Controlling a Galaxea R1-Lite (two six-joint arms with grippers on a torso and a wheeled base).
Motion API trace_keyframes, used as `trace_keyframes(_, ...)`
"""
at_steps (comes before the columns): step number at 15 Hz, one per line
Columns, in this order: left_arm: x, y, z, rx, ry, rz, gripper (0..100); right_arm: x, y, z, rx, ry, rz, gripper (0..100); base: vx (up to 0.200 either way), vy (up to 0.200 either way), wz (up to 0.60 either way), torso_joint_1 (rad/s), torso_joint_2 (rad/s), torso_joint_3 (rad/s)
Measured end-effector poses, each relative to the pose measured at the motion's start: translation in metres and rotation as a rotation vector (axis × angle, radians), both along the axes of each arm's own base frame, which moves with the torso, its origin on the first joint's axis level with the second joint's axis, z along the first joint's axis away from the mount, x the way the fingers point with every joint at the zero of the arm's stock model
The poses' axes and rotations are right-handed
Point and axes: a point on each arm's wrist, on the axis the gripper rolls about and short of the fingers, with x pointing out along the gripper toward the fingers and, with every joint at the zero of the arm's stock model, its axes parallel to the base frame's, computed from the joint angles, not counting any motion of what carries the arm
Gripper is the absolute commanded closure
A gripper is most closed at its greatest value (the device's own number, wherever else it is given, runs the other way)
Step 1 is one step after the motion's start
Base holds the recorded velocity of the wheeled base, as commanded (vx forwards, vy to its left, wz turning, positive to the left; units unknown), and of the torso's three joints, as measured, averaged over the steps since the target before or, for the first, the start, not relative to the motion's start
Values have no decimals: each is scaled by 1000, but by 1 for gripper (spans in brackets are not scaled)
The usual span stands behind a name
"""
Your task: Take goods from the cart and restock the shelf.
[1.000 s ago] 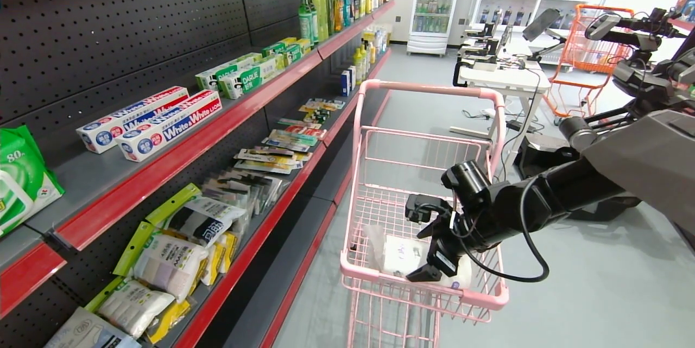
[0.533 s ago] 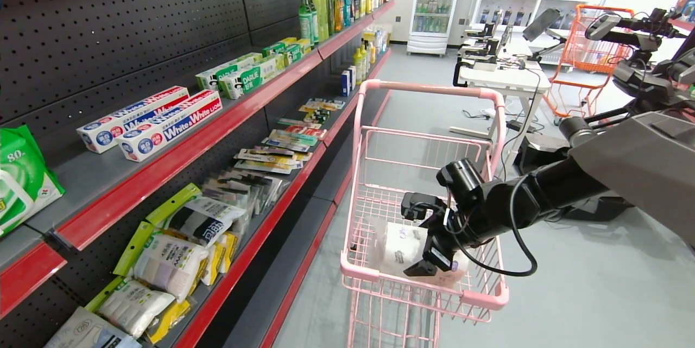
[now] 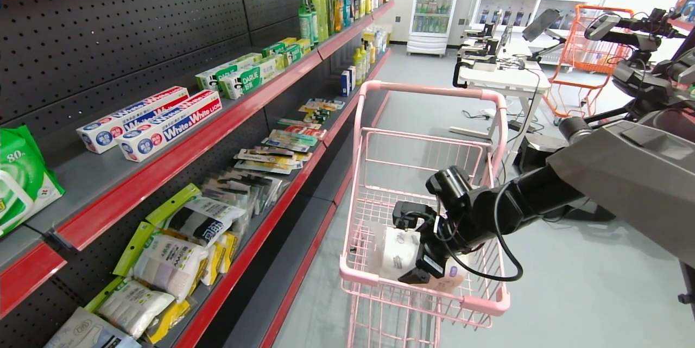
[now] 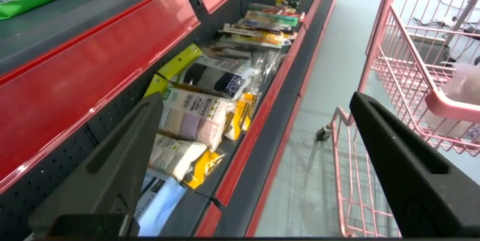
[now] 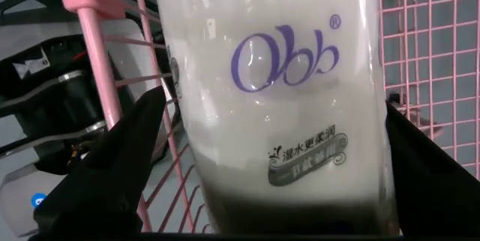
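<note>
Since a second ago, the right arm [image 3: 516,201] has swung toward the shelf side of the cart, its pincer open around a pack in the basket. The shelf and the cart have not moved.

The shelf [image 3: 179,155] runs along the robot's left. It has a dark perforated back panel and grey levels with glossy red front edges. Long toothpaste boxes [image 3: 149,122] lie on the upper level. Soft plastic bags [image 3: 171,264] crowd the level below.

The cart [image 3: 434,90] is a pink wire basket with a rounded tubular rim and handle. It stands on the grey floor beside the shelf.

The black right arm stretches from the right, bends at the wrist and dips over the cart's near rim, close to its middle. A cable loops under its wrist.

The right pincer [image 3: 414,267] is open around the pack [image 3: 395,250], one dark finger on each side. The pack is a soft, white, rounded bundle in clear wrap with purple lettering. It is inside the basket, just behind the near rim.

The left pincer [image 4: 255,166] hangs near the shelf's lower level with its two dark fingers spread wide, holding nothing.
</note>
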Motion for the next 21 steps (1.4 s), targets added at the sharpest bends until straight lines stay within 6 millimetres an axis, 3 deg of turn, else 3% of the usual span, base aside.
trace_keyframes(14,0,0,0,0,0,0,0,2,0,0,-147,196,-8,0,0,0,0,0,0,0)
trace_keyframes(21,0,0,0,0,0,0,0,8,2,-3,-213,165,27,0,0,0,0,0,0,0)
